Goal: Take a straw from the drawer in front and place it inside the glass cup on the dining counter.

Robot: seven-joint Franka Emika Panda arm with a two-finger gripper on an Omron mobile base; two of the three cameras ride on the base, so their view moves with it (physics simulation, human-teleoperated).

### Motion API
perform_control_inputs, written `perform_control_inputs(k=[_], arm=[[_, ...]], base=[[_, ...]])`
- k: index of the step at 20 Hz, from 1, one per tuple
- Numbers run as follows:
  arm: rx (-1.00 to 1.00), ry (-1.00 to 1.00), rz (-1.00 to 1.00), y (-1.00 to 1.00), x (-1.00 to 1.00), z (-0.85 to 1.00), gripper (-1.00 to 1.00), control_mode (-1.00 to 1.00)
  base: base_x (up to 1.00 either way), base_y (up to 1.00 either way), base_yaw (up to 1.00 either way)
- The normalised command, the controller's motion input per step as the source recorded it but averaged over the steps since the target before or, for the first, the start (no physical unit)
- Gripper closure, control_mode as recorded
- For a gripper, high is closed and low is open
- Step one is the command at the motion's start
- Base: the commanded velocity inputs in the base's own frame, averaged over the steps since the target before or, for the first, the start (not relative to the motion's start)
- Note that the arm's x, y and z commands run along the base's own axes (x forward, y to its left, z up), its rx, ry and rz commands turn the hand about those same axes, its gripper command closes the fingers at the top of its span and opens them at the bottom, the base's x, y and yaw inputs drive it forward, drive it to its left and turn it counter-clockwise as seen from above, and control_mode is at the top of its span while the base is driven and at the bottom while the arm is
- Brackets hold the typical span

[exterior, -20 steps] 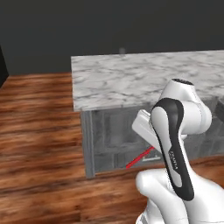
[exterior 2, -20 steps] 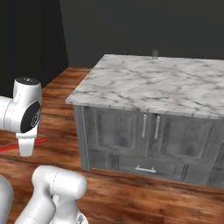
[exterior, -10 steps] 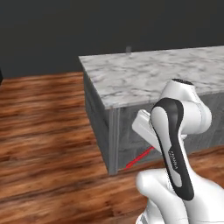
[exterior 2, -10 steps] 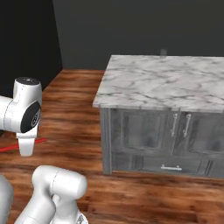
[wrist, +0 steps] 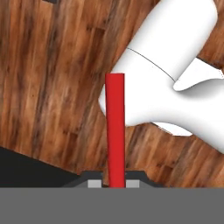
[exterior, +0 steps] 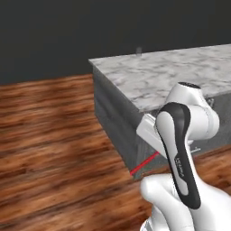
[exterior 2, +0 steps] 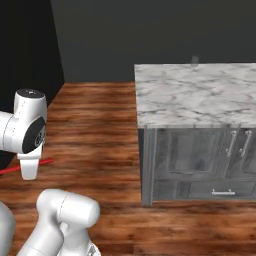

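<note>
The straw (wrist: 115, 131) is held by one end between nearly shut fingers (wrist: 95, 184), projecting straight ahead. It is judged light, stiff, slippery; firmer hold lies mid-length.

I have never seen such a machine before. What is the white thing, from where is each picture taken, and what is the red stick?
The white thing is a robot arm on a base that can drive, in a computer-drawn kitchen. Two pictures come from cameras on that base, behind the arm to its left and right. The third comes from a camera on the robot's hand, looking along its fingers.

The red stick is the straw, pinched between the shut fingers; the base views show it below the arm, over the wooden floor. Ahead stands the dining counter, a white marble slab on grey cabinets. At its far edge is a small faint shape, probably the glass cup, too small to confirm.
</note>
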Motion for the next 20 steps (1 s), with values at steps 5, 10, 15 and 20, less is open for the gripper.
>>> perform_control_inputs(k=[5,10,15,20], arm=[[0.0,0.0,0.0,0.0,0.0,0.0,1.0,1.0],[0.0,0.0,0.0,0.0,0.0,0.0,1.0,1.0],[0.0,0.0,0.0,0.0,0.0,0.0,1.0,1.0],[0.0,0.0,0.0,0.0,0.0,0.0,1.0,1.0]], base=[[0.95,1.0,-0.26],[1.0,1.0,-0.25],[1.0,1.0,-0.25],[1.0,1.0,-0.25]])
